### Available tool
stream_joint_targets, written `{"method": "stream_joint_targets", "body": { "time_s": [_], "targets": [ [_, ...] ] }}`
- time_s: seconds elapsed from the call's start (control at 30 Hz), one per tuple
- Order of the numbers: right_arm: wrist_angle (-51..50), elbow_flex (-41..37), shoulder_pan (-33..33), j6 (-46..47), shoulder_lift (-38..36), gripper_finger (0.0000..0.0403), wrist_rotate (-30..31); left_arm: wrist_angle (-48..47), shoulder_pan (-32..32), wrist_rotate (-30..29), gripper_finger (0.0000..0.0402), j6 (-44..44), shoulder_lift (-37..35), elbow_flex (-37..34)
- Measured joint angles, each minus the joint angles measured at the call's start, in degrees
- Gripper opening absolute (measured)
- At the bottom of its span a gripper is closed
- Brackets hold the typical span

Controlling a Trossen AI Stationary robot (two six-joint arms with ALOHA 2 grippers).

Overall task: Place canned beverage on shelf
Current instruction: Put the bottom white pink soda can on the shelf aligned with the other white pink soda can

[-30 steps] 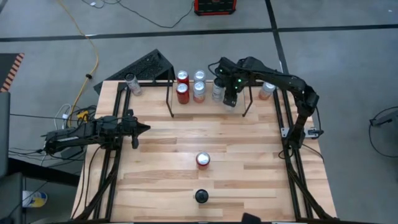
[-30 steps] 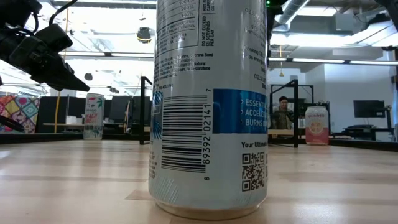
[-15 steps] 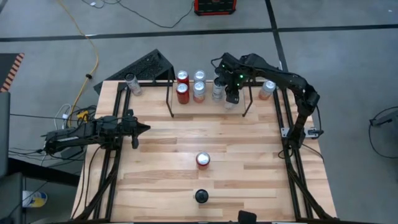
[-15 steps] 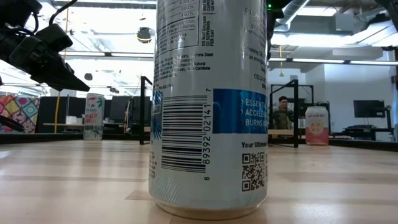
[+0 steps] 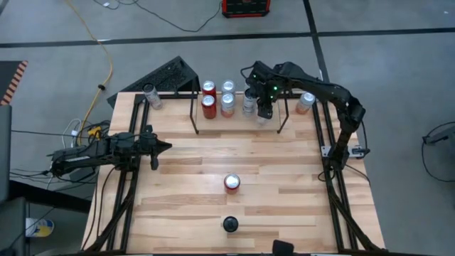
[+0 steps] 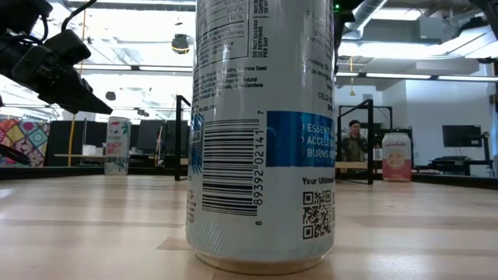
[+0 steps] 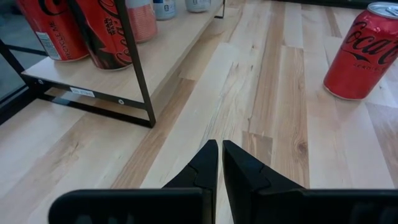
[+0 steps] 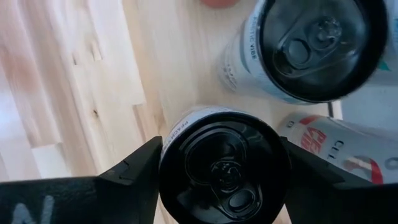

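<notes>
The shelf (image 5: pixel 194 114) of black rods stands at the table's far edge with several cans on it: two red (image 5: pixel 208 105), two pale (image 5: pixel 227 104) and a silver one (image 5: pixel 248 104). My right gripper (image 5: pixel 264 108) points down over the shelf's right part, its fingers on either side of a white can with a dark top (image 8: pixel 224 169). At the table's left side, above the wood, my left gripper (image 5: pixel 167 147) is shut on nothing. A red can (image 5: pixel 232 183) and a dark-topped can (image 5: pixel 229 224) stand on the near half of the table. My right gripper comes from above, pointing down, with one finger (image 8: pixel 142 163) and the other (image 8: pixel 305 163) against opposite sides of the can's wall just below its rim (image 8: pixel 169 144). The can is upright next to the silver can (image 8: pixel 311 43). Its own top hides its base.
A pink can (image 5: pixel 306 102) stands right of the shelf beside the arm's rail, and another can (image 5: pixel 149 94) at the far left corner. In the low view the near can (image 6: pixel 264 132) fills the middle. A person (image 6: pixel 354 140) sits in the room behind.
My right gripper has rolled a little about its own line while staying over the shelf's right part. The cans on the shelf and on the table stand as before.
</notes>
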Motion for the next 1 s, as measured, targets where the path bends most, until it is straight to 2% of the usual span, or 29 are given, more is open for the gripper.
{"method": "stream_joint_targets", "body": {
  "time_s": [0.17,0.5,0.73,1.0],
  "targets": [
    [-0.2,0.0,0.8,1.7,0.0,0.0261,3.8,0.0,0.0,0.0,0.0011,0.0,0.0,0.0],
    [-1.8,0.0,2.5,4.4,0.0,0.0261,4.0,0.0,0.0,0.0,0.0011,0.0,0.0,0.0],
    [-2.4,0.0,3.6,4.8,0.0,0.0261,8.3,0.0,0.0,0.0,0.0011,0.0,0.0,0.0],
    [-2.4,0.0,4.2,5.9,0.0,0.0261,10.2,0.0,0.0,0.0,0.0011,0.0,0.0,0.0]
  ]
}}
